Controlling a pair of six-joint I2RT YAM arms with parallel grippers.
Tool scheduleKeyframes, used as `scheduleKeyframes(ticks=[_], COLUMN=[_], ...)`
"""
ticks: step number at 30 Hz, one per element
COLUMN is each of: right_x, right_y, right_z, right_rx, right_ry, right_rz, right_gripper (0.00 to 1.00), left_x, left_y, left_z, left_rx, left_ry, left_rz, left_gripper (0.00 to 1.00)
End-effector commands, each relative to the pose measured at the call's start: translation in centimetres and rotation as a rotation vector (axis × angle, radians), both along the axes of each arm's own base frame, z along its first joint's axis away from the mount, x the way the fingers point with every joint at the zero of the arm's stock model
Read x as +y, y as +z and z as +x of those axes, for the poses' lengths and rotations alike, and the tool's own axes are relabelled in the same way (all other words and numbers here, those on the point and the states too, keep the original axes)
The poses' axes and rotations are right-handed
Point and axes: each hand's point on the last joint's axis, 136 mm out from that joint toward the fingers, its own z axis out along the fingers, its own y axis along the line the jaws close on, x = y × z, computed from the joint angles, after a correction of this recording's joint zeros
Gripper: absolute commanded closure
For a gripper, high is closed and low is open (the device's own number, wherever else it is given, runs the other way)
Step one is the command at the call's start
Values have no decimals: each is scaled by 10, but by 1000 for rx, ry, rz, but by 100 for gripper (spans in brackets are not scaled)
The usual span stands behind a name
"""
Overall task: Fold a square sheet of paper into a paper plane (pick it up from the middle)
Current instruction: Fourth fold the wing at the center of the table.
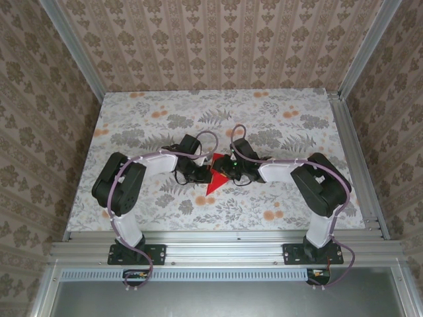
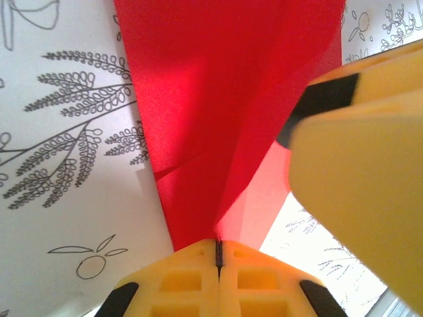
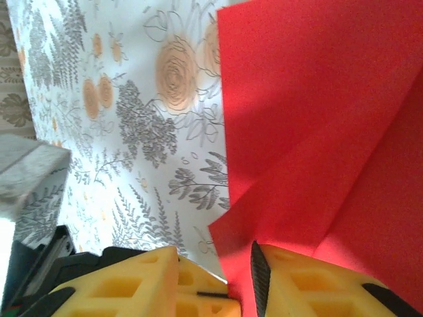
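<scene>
L pincer (image 2: pixel 217 251) clamped shut on folded red paper (image 2: pixel 218 99), R pincer (image 3: pixel 228 269) slightly open, paper edge btwn jaws

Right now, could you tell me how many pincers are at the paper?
2: left pincer shut on a tip of the paper; right pincer open around its edge.

Folded paper (image 2: pixel 218 99) beyond top edge
</scene>
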Motion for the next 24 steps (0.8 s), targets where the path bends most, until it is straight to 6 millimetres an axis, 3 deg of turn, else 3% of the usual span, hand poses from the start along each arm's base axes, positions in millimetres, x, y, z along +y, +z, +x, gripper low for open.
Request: scheduleKeyframes(ticks=[1, 24], right_x=[-13, -14], right_y=[5, -16], right_z=[1, 0], right_rx=[-26, 6], right_ry=[-16, -9], right_rz=[-27, -34], right_gripper=[61, 74], left_x=[7, 16], left_y=[-7, -13], left_z=[-4, 0], left_rx=[17, 29], left_ry=[-4, 38], left_rz=[9, -4], left_gripper=[96, 96])
